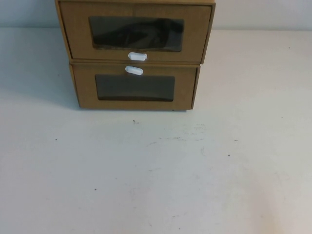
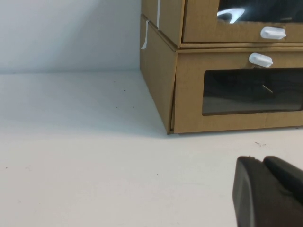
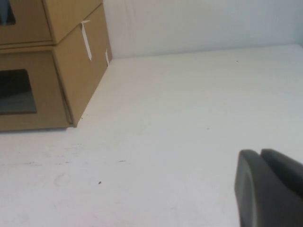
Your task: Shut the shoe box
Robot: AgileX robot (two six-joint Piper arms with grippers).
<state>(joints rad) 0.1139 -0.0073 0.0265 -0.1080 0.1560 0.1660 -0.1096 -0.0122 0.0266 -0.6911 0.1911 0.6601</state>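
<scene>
The shoe box [image 1: 73,34] is the upper of two stacked brown cardboard boxes at the far middle of the table. Its dark window [image 1: 136,34] has the white pull tab [image 1: 137,56] just below it. Its front panel overhangs the lower box's front a little. It also shows in the left wrist view [image 2: 199,23] and the right wrist view [image 3: 71,14]. My left gripper [image 2: 262,160] is shut and empty, low over the table, in front of the boxes' left corner. My right gripper [image 3: 259,152] is shut and empty, off to their right. Neither shows in the high view.
The twin box [image 1: 85,92] sits underneath, its white tab [image 1: 134,70] above its window. The white table [image 1: 156,175] stretches in front and to both sides. A pale wall [image 2: 71,33] stands behind the boxes.
</scene>
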